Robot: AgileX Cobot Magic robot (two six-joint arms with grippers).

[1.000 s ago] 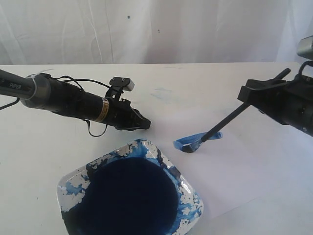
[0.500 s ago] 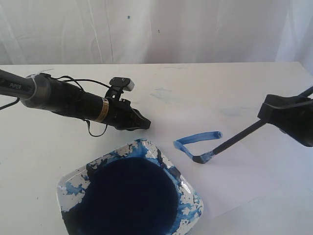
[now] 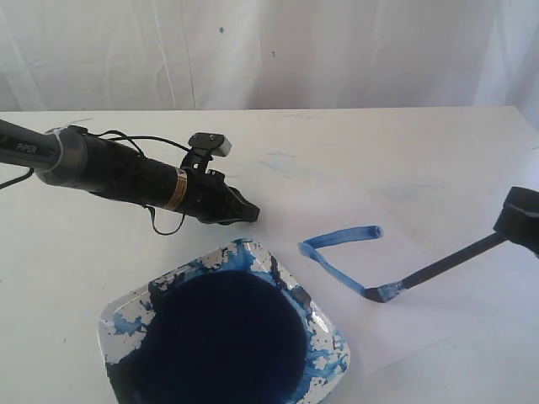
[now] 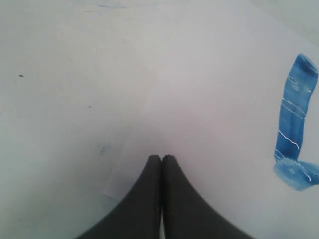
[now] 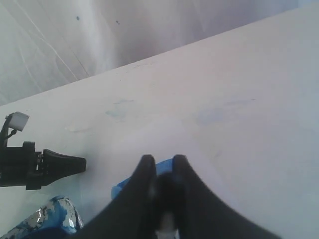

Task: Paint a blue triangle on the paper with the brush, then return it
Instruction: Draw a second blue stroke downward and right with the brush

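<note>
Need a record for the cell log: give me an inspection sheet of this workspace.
Surface: white table, faint blue smudge on the far side.
Job's things: paper flat beside the dish, which holds dark blue paint; triangle has two blue sides, third missing; brush tip on the paper at the second side's end.
Clutter: nothing seen.
Grippers: left gripper shut, empty, near the paper's corner; right gripper shut on the brush.
Cables: black cable along the left arm.
Surroundings: white curtain behind the table.
</note>
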